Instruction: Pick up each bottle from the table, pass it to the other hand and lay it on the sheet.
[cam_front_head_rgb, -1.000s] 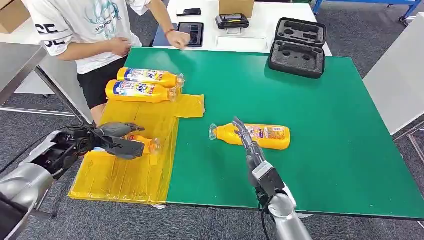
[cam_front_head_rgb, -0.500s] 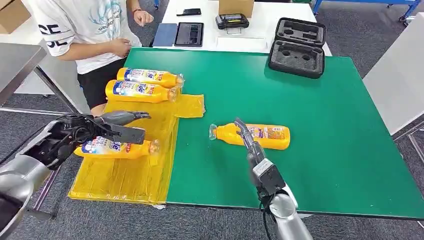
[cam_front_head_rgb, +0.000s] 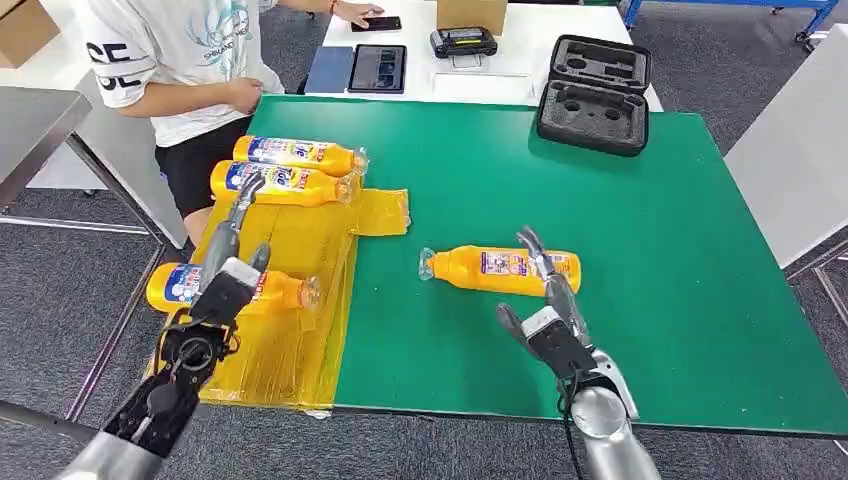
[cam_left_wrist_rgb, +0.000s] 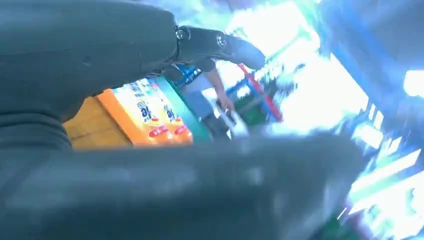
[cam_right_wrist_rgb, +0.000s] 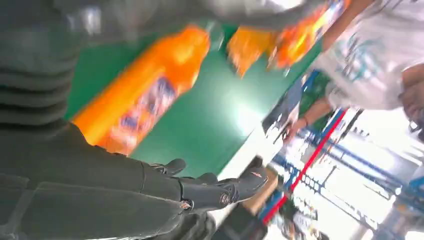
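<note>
An orange bottle (cam_front_head_rgb: 492, 268) lies on its side on the green table (cam_front_head_rgb: 680, 300), cap to the left; the right wrist view shows the same bottle (cam_right_wrist_rgb: 145, 95) blurred. My right hand (cam_front_head_rgb: 550, 305) is open just at its near side, fingers spread and reaching over its right half. Three more orange bottles lie on the yellow sheet (cam_front_head_rgb: 290, 350): two (cam_front_head_rgb: 295, 153) (cam_front_head_rgb: 280, 182) side by side at the far end, one (cam_front_head_rgb: 285, 291) nearer. My left hand (cam_front_head_rgb: 228, 268) is open over that near bottle, fingers pointing away, holding nothing.
A person (cam_front_head_rgb: 170, 60) in a white shirt stands at the table's far left corner, one hand on a phone. A black foam case (cam_front_head_rgb: 595, 95) sits at the far right. A tablet (cam_front_head_rgb: 378, 67) and a black device (cam_front_head_rgb: 464, 42) lie on the white table behind.
My left hand has turned its fingers forward. My right hand moved right along the table bottle.
</note>
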